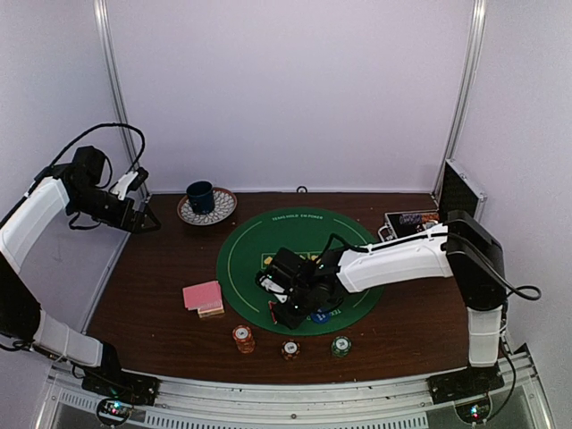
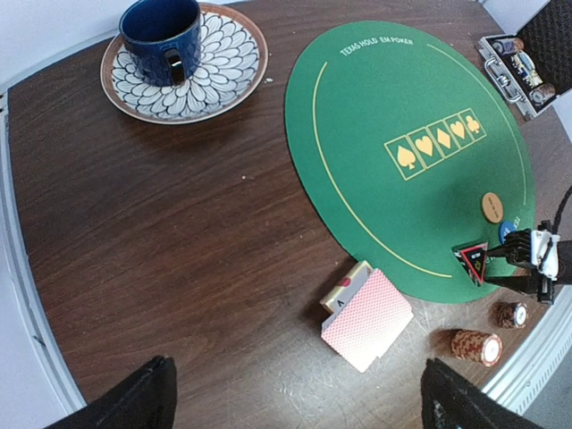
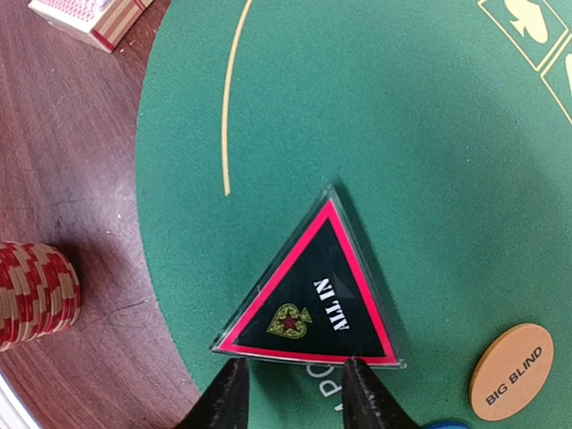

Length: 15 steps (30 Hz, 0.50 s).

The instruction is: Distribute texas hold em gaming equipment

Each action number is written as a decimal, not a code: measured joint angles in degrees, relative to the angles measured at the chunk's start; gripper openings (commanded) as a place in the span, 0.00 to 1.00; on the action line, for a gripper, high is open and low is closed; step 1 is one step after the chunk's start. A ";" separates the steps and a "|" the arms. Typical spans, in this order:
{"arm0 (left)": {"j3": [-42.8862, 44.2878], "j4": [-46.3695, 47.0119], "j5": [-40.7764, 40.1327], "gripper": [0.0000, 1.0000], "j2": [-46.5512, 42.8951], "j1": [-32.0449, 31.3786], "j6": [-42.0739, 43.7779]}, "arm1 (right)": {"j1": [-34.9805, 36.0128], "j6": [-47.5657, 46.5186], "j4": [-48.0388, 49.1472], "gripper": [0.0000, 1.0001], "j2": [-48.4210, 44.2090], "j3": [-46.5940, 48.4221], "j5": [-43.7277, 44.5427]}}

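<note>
A black-red triangular marker reading ALL IN lies flat on the green mat near its front edge. My right gripper hangs low over it, open a little, its fingertips at the marker's near edge with mat showing between them. An orange BIG BLIND button and a blue button lie just right of it. The pink-backed cards sit on the wood left of the mat. Orange, red and green chip stacks stand along the front. My left gripper is held high at far left, wide open and empty.
A dark blue cup on a patterned saucer stands at the back, left of the mat. An open metal case holding more chips sits at the back right. A metal rail runs along the table's near edge.
</note>
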 measured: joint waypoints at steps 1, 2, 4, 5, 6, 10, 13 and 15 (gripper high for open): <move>0.00 0.00 0.00 0.98 0.04 0.00 0.00 | 0.17 -0.11 0.04 0.42 -0.11 -0.17 0.44; 0.00 0.00 0.04 0.98 0.07 0.00 0.02 | 0.28 -0.09 0.02 0.42 -0.33 -0.46 0.61; 0.00 0.00 0.13 0.98 0.07 0.00 0.02 | 0.44 -0.17 -0.72 0.41 -0.87 -1.22 0.94; 0.00 0.00 0.13 0.98 0.07 0.00 0.02 | 0.55 -0.17 -1.16 0.40 -1.11 -1.49 1.20; 0.00 0.00 0.13 0.97 0.07 0.00 0.02 | 0.59 -0.20 -1.57 0.40 -1.40 -1.57 1.62; 0.09 -0.11 0.13 0.98 0.07 0.00 0.04 | 0.61 -0.11 -2.16 0.37 -2.99 -1.57 3.17; 0.79 -0.35 0.13 0.98 0.07 0.00 0.26 | 0.61 0.17 -2.16 0.33 -3.98 -1.55 3.32; 1.09 -0.37 0.15 0.98 0.07 0.00 0.44 | 0.61 0.66 -2.05 0.28 -4.07 -1.57 3.26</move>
